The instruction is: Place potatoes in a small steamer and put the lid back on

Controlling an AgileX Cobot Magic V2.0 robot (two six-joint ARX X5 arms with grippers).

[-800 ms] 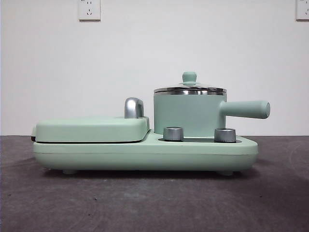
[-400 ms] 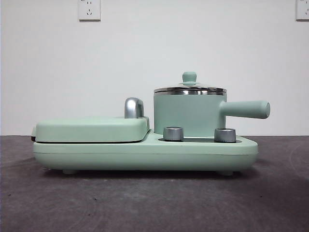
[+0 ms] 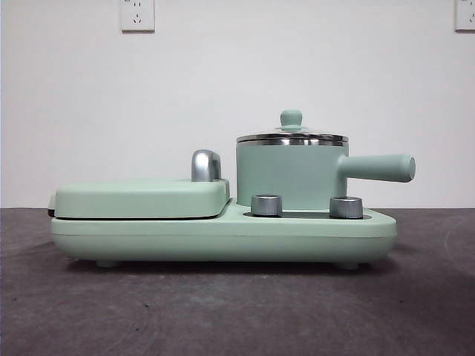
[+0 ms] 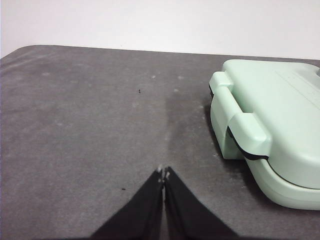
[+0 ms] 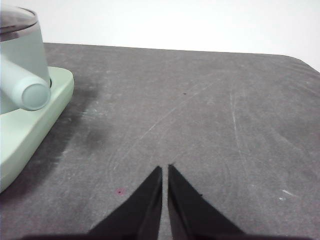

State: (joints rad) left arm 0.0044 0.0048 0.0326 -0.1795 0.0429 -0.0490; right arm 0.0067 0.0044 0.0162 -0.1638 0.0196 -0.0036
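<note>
The small steamer (image 3: 289,176), a mint-green pot with a steel rim and a straight side handle (image 3: 378,167), stands on the right half of a mint-green cooker base (image 3: 223,237). The lid (image 3: 292,136) rests on it, its green knob on top. The right wrist view catches the steamer (image 5: 20,55) from the handle end. No potatoes show in any view. My left gripper (image 4: 164,173) hovers shut over bare table beside the griddle end of the cooker. My right gripper (image 5: 165,170) is shut with nothing in it, over the table off the steamer's handle side.
A flat mint-green griddle cover (image 3: 141,199) with a chrome handle (image 3: 205,165) takes the cooker's left half, also seen in the left wrist view as the griddle cover (image 4: 272,125). Two steel dials (image 3: 267,205) face front. Dark grey table (image 3: 223,311) and a white wall surround it.
</note>
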